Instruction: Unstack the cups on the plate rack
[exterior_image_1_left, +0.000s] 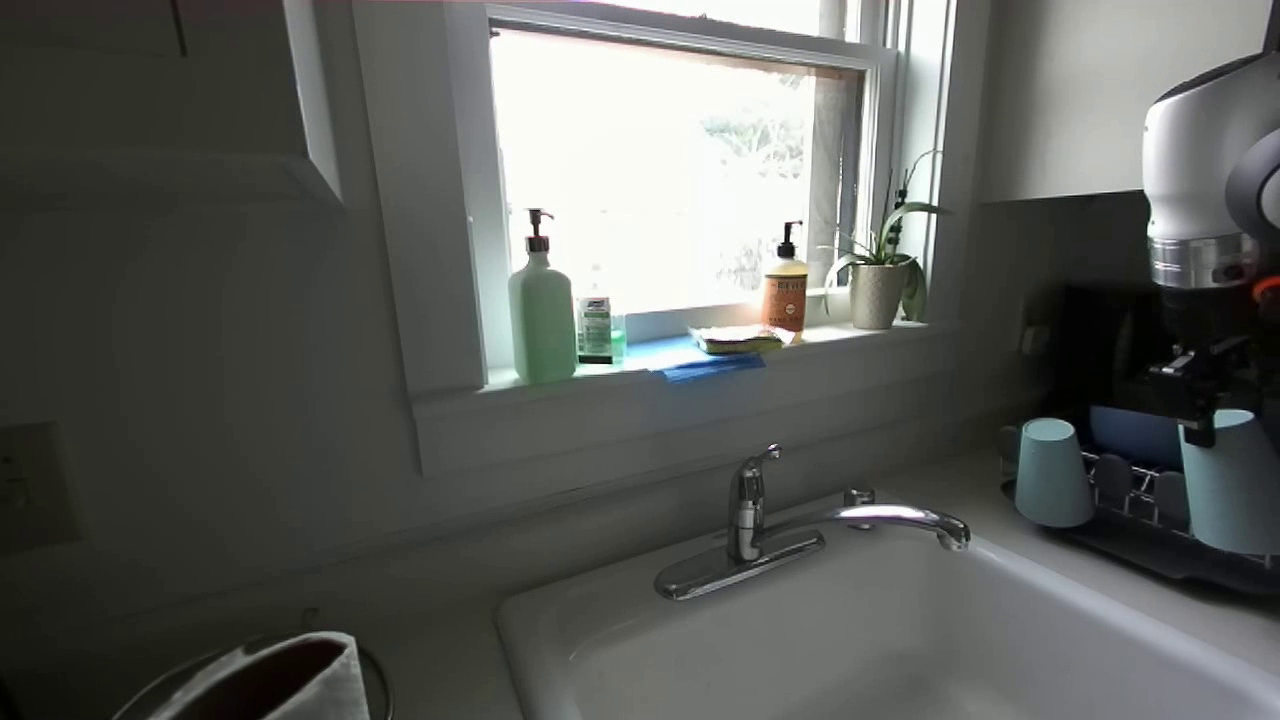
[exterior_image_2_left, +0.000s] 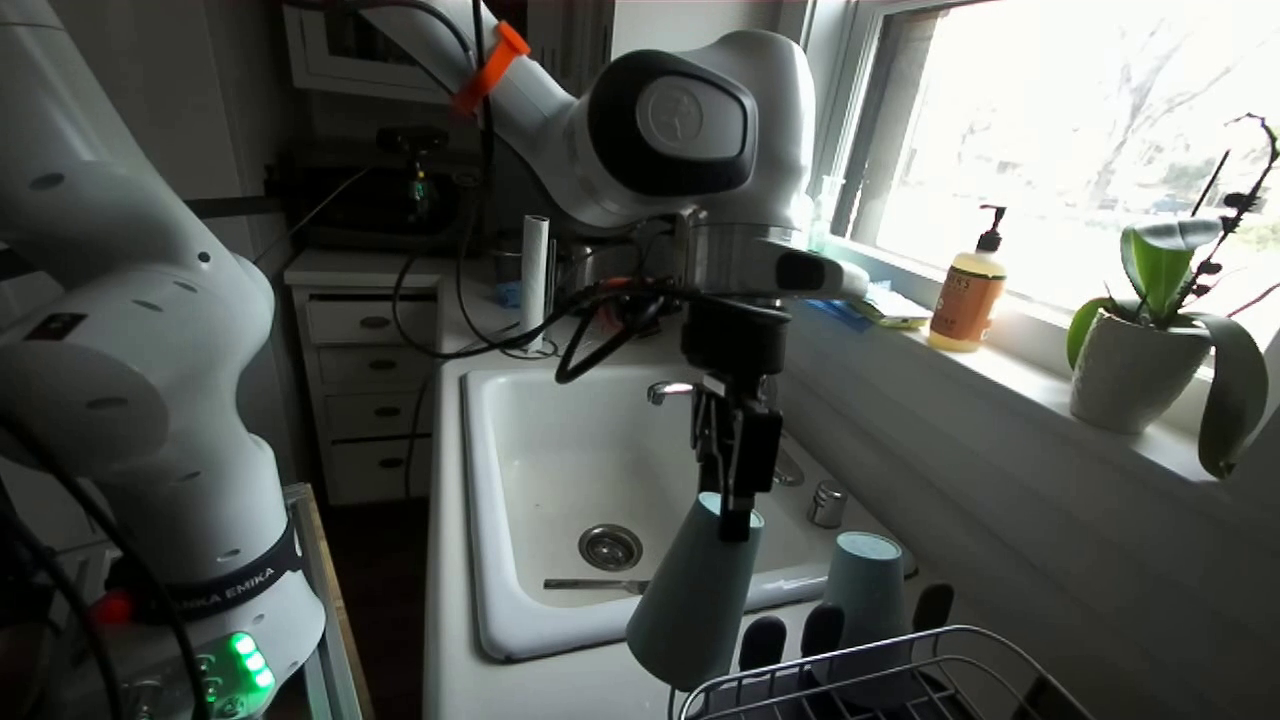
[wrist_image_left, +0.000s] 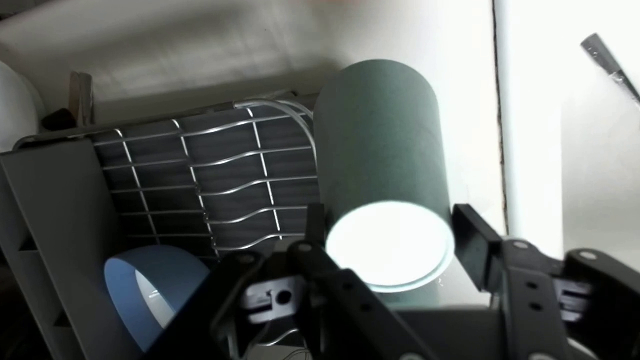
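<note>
The fingers (wrist_image_left: 477, 245) are pinching one cup (wrist_image_left: 380, 135) by its closed base, one on either side. That cup is pointing mouth-down and, in an exterior view, leaning, at the end of the rack (wrist_image_left: 199, 191) nearest the sink (exterior_image_2_left: 540, 460); I cannot tell whether its rim is touching. The other cup (exterior_image_1_left: 1052, 475) is standing mouth-down at that end, nearer the window (exterior_image_1_left: 650, 170). A blue dish (wrist_image_left: 175, 272) is sitting in the rack.

Arm (exterior_image_2_left: 700, 120) arched, end effector (wrist_image_left: 389, 228) pointing down, 2 fingers (wrist_image_left: 477, 247) apart, gripping
</note>
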